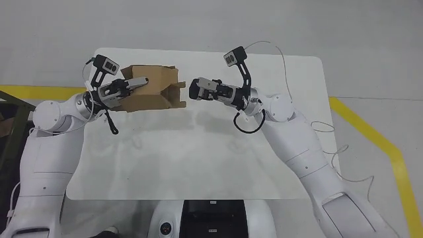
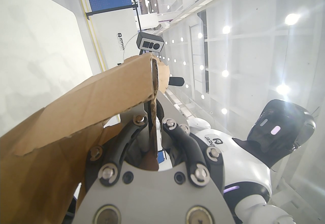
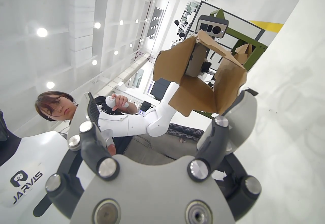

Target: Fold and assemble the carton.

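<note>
A brown cardboard carton (image 1: 153, 88) is held up over the white table (image 1: 198, 152), its loose end flaps pointing at the right arm. My left gripper (image 1: 135, 82) is shut on one of the carton's panels; the left wrist view shows the cardboard edge (image 2: 153, 98) pinched between its fingers. My right gripper (image 1: 193, 88) is open, just off the carton's flapped end. In the right wrist view the carton (image 3: 203, 77) hangs in front of the spread fingers (image 3: 90, 105), and one flap nearly touches the other fingertip.
The table's rounded far edge (image 1: 211, 53) lies behind the carton, and bare tabletop spreads in front of both arms. A yellow floor line (image 1: 370, 125) runs past the table's right side. A dark green frame (image 1: 10, 109) stands at the left edge.
</note>
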`<state>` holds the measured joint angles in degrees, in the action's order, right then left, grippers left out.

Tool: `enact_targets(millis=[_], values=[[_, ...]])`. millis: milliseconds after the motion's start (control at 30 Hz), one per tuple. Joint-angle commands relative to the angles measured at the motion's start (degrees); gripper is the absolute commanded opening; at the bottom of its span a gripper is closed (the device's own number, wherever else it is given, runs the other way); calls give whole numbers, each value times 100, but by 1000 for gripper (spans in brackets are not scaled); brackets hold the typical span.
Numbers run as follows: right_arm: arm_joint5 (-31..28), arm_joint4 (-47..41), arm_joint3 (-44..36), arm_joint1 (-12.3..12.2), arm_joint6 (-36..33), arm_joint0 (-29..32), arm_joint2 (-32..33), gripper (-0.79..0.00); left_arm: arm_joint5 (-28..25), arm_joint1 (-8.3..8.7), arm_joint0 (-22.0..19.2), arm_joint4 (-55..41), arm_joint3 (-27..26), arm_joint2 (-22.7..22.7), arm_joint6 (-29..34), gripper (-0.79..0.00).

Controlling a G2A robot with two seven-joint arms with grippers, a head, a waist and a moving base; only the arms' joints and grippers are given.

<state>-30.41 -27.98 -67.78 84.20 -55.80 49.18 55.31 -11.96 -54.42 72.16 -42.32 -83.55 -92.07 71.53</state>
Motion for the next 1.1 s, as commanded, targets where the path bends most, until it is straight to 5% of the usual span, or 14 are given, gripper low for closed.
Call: enact_targets(millis=[0,400,700,733,767,800,900,1067], values=[[32,16,-41,0,63,25,-2,0,23,-4,18,17,-34,10,-114,-785],[261,-391,-547,62,133,109,-153,0,-190,-5,7,398,-122,5,-536,-785],[28,279,-83,141,515,-241,-337,0,-207,-4,62,540,-286,156,-309,-785],[24,340,-54,149,553,-270,-355,-37,-211,-2,74,557,-308,156,-304,-785],[22,387,-33,156,578,-290,-371,-191,-215,0,82,575,-326,152,-304,-785],[31,462,-18,158,590,-317,-384,-483,-233,3,86,606,-340,142,-312,-785],[75,672,-8,157,628,-361,-400,-773,-257,7,111,665,-370,127,-367,-785],[258,1071,-58,135,763,-361,-391,-785,-282,10,158,664,-428,119,-373,-785]])
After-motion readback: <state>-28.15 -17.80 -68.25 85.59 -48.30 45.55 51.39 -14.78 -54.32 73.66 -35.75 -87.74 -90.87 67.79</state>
